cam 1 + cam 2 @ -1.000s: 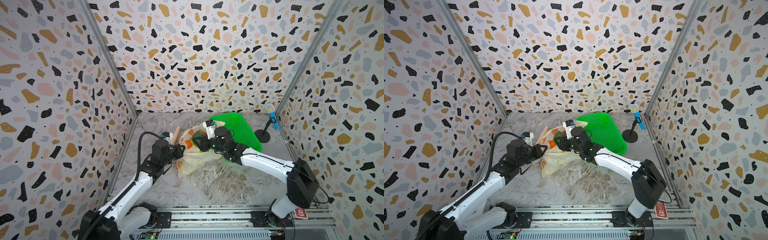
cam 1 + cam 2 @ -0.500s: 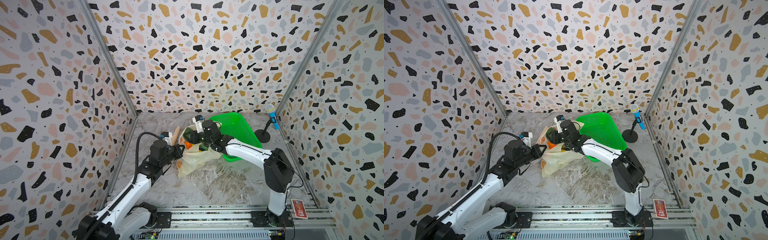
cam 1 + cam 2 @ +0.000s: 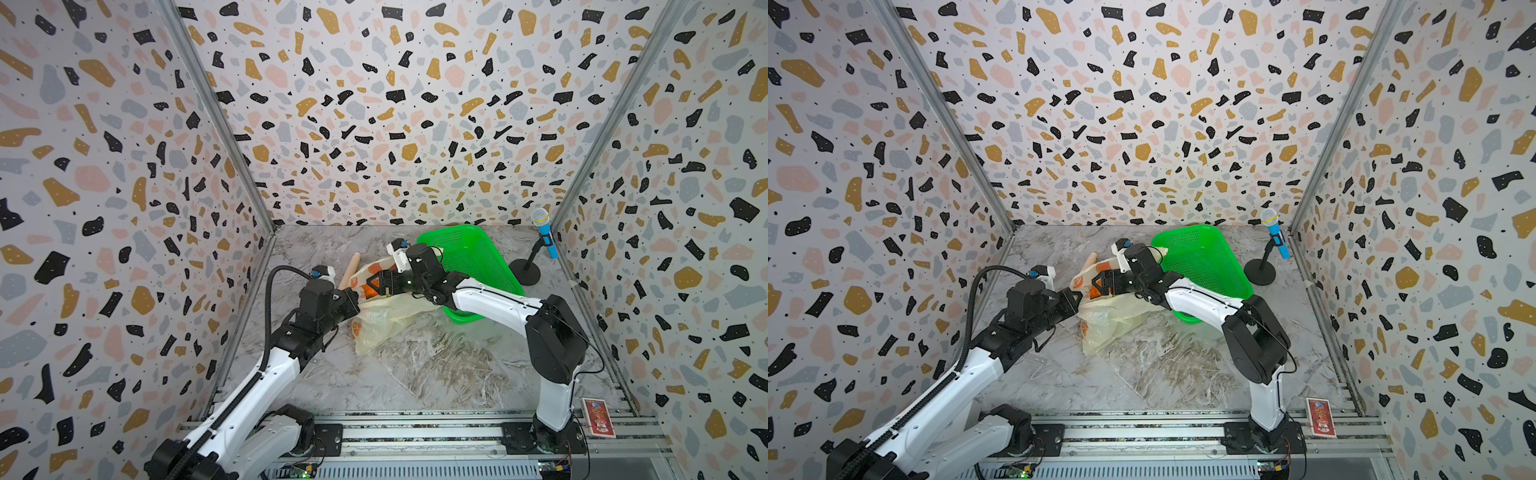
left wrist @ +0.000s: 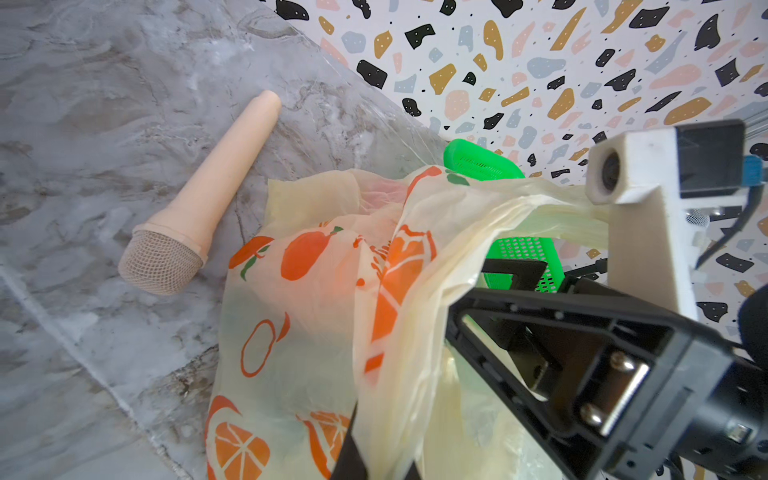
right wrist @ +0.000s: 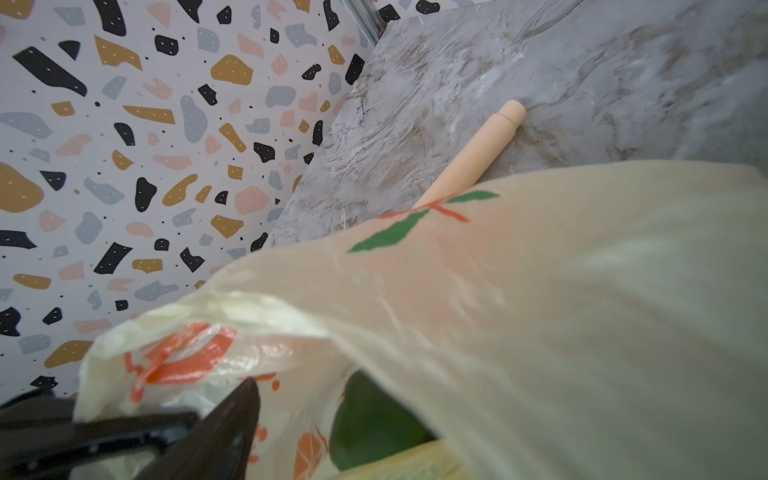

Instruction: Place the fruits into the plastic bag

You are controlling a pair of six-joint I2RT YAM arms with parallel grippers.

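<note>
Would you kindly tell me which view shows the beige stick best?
Left wrist view: the beige stick lies whole, mesh head included. Right wrist shows only its handle; both top views show its end beyond the plastic bag.

Your plastic bag [image 3: 384, 320] is thin, translucent, pale yellow and crinkled, printed with oranges, orange slices and green leaves. In both top views it lies slumped on the marbled bench [image 3: 436, 374], left of the middle. Its bottom end spreads flat towards the front and its mouth end is raised off the surface. In the right wrist view you can see one dark green fruit [image 5: 370, 419] sitting inside the bag, under a fold of the film.
</note>
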